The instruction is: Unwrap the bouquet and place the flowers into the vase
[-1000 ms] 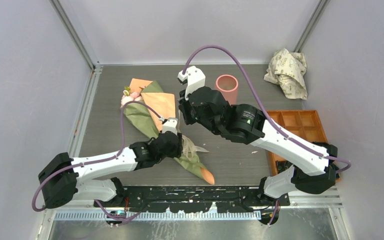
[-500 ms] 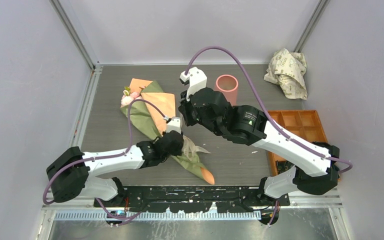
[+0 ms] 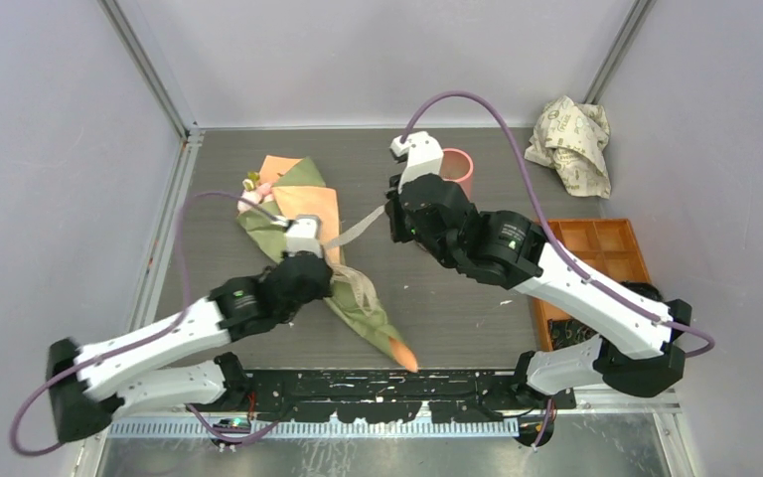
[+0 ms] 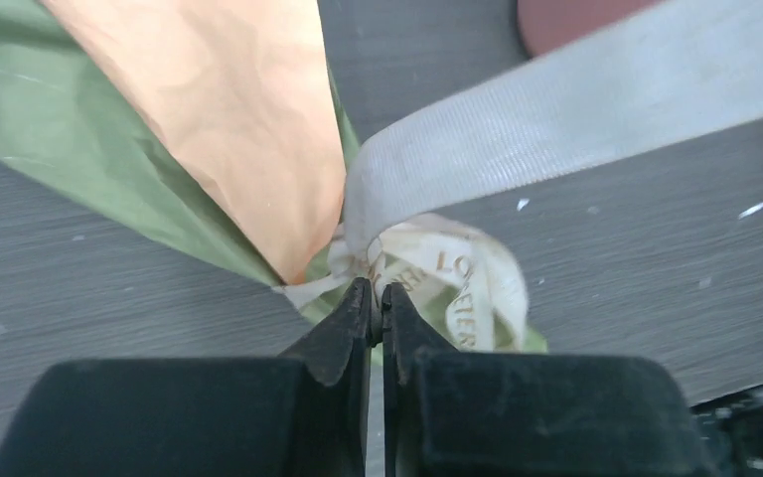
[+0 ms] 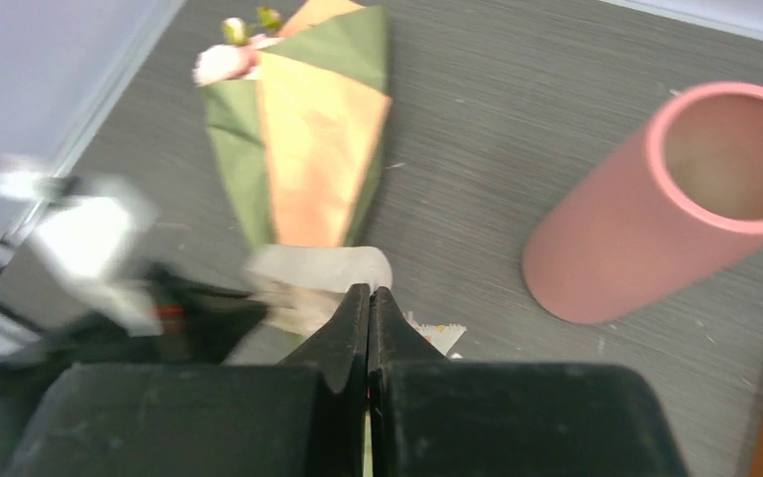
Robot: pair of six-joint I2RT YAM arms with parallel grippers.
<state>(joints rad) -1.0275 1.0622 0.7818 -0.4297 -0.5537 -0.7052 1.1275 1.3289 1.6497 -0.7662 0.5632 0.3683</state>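
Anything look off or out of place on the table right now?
Crumpled cream printed paper sits loose in the far right corner, and small white flecks dot the grey table. The beige ribbon stretched taut off the green-and-orange wrapped bouquet is just the untying. Nothing spilled.

Taut ribbon [image 3: 358, 227] spans bouquet [image 3: 308, 211] to right tool [image 5: 369, 294], barring that gap; vase [image 3: 460, 162] stands close behind.

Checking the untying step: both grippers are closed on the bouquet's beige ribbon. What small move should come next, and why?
Probably draw the right gripper away from the olive-green and orange paper bouquet: the beige woven ribbon runs taut from it to the knot, which the left gripper pinches, so the tie may slip loose.
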